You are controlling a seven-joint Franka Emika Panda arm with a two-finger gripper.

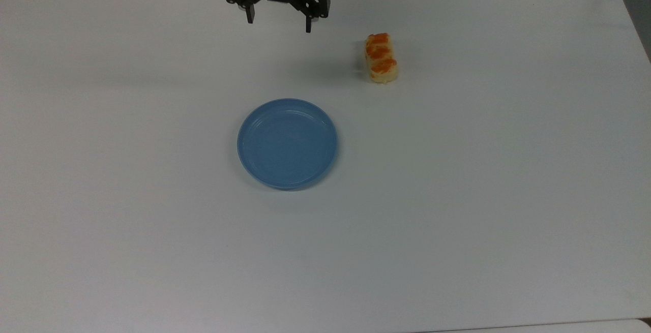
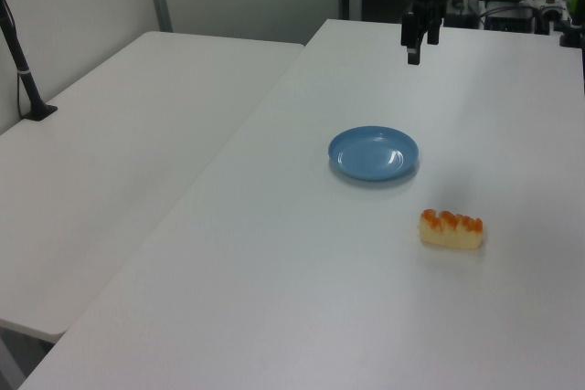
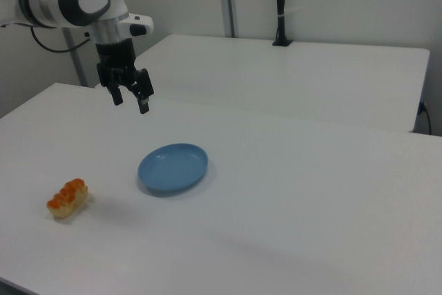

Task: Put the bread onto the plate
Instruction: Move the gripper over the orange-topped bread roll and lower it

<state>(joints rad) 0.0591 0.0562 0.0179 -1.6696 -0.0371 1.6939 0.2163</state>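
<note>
The gripper (image 1: 278, 20) is seen raised above the white table (image 1: 457, 195) at the far edge in the top view, fingers spread wide apart, nothing held or touched. The plate (image 1: 287, 143), round, blue, glossy w/ low rim, is set near mid-table, bare. The bread (image 1: 380, 57), a pale-yellow oblong bun w/ three orange-red lumps on top, is laid flat on the table, apart from the plate, toward the top view's upper right, well apart from the gripper. No writing can be read.

A second white table (image 2: 137, 134) adjoins the first (image 2: 302, 317).
</note>
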